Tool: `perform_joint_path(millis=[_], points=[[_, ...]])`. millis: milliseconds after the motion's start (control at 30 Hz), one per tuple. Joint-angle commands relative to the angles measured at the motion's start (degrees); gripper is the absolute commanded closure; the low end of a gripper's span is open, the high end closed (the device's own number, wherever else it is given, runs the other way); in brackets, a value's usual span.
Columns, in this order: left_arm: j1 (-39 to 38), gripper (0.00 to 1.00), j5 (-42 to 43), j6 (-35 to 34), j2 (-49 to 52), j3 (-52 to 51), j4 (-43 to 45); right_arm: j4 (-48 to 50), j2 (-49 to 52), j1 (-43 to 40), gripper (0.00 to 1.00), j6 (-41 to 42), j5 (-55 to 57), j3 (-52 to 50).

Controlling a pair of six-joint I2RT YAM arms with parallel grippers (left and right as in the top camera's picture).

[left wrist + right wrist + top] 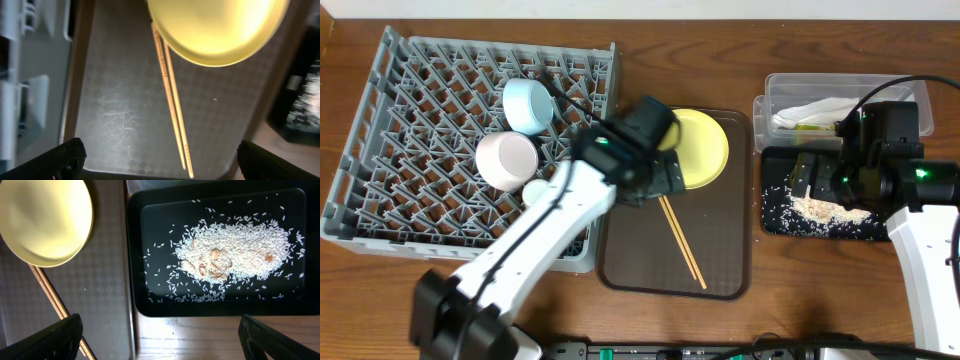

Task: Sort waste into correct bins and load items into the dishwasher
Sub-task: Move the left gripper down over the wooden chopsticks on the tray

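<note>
Yellow plate (705, 150) sits at the far edge of the brown serving tray (725, 265). The wooden chopsticks (682, 243) lie side by side on that tray, slanting from the plate's rim toward the tray's near edge. Left hand (165, 162) hangs right over the tray, released, fingers spread wide with nothing between them.

Left of the tray, the grey dish rack (410, 150) fills the worktop's far left corner, and it's loaded. The light blue bowl (527, 103), the pale pink bowl (507, 160) on its side and the small white cup (536, 190) all sit toward the rack's right side.

At the worktop's right, the clear box (880, 88) holds the crumpled napkin (815, 110). Just in front of it, the black tray (150, 222) carries a heap of rice (240, 250) with stray grains scattered round. Right hand (165, 337) hovers over that tray's near edge, released too, nothing in it.
</note>
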Motion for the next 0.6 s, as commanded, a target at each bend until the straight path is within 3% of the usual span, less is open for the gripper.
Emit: perform_joint_path(millis=[0,567], points=[[-2.34,0.00,-4.39,-6.38,4.94,-0.81,-0.20,-0.15,-0.46,-0.90,0.03,0.57,0.55,0.90],[-2.89,0.01,-3.76,-9.27,17.40,-0.83,-0.02,-0.68,-0.46,-0.90,0.03,0.57,0.55,0.90]])
